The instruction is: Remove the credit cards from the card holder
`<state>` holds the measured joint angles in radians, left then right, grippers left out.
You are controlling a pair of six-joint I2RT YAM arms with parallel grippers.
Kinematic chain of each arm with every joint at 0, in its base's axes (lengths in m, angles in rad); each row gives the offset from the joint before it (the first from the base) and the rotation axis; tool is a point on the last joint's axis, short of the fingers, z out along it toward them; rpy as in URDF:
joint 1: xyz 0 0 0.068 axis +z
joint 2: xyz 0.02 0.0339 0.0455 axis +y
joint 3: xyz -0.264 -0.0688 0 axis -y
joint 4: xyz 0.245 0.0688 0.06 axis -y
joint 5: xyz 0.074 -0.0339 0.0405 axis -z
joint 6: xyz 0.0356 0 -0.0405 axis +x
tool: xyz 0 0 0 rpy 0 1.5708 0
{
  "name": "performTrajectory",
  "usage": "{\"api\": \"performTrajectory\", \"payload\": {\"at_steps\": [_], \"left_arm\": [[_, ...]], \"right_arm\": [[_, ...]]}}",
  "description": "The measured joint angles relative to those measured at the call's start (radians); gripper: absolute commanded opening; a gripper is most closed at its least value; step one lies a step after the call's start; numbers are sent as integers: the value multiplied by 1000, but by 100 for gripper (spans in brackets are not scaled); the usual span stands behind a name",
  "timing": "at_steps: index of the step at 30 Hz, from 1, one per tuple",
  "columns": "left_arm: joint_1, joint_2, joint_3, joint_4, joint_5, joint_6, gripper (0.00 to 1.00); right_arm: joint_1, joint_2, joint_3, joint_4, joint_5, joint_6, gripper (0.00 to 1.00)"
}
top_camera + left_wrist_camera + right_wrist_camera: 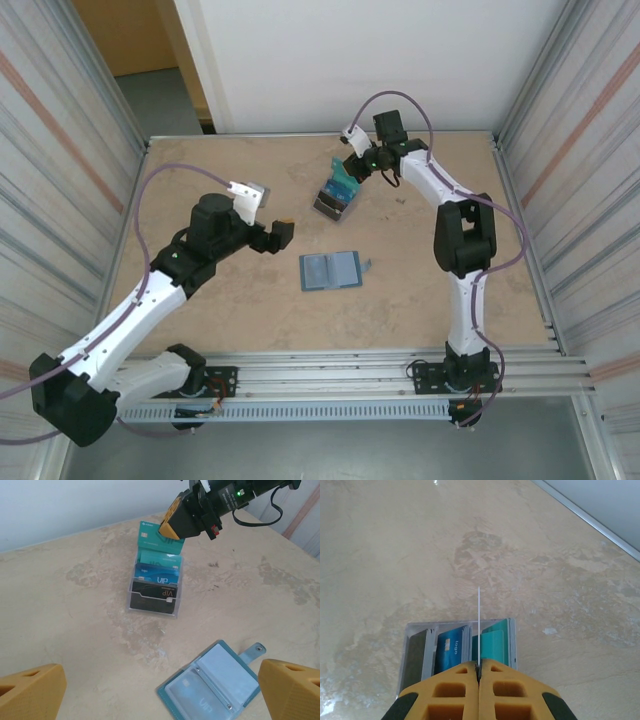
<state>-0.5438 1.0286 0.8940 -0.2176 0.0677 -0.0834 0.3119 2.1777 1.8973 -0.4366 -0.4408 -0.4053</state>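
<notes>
Right gripper (479,669) pinches thin teal plastic card (150,536) edge-on above clear tiered tray (152,611); left gripper (281,234) spread wide; open slate-blue bifold (215,680) near tray.

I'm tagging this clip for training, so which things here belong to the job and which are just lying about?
Job:
- card holder, open flat on the table
- teal card, pinched in the right claw
- cards standing in the clear tray
- left claw, open, holding nothing

Lying about:
- dark speck on the table
</notes>
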Motion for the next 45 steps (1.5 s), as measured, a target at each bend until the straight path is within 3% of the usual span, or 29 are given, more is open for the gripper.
{"api": "performTrajectory", "payload": {"at_steps": [28, 45], "left_arm": [[0, -20, -9, 14, -53, 0, 99], [0, -20, -9, 37, -63, 0, 99]], "right_arm": [[-7, 94, 6, -15, 20, 2, 0], [-6, 101, 23, -164, -108, -90, 0]]}}
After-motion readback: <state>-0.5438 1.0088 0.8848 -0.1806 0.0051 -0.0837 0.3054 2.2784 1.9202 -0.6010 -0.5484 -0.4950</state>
